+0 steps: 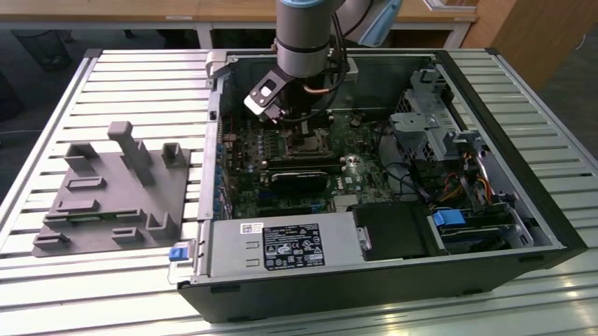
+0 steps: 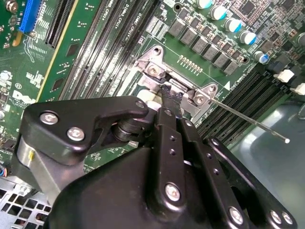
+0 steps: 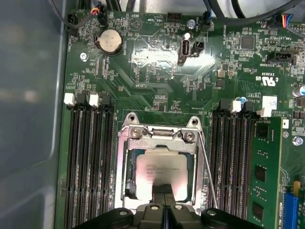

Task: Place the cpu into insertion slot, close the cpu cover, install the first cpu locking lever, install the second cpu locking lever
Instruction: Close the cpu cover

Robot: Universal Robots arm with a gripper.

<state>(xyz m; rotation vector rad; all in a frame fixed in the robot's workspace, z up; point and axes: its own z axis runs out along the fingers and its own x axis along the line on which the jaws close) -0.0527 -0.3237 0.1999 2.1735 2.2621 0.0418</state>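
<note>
Black jointed metal hand (image 3: 163, 192), fingers drawn narrow and holding nothing, tip over flat silvery-grey square cpu (image 3: 159, 164) lying in dark-centred insertion slot (image 3: 131, 179), framed by thin silvery windowed cpu cover (image 3: 122, 162); thin steel wire locking lever (image 3: 206, 167) alongside looks unlatched, so a slipping tip may let the cover spring up.

Slatted table carrying two loads.
The pale slatted table (image 1: 112, 70) is bearing an open black case (image 1: 374, 297), lying on its side toward the exterior view's right with its inside facing up. A grey fixture (image 1: 98, 199) with upright blocks is sitting flat just beside it, on the exterior view's left.
</note>
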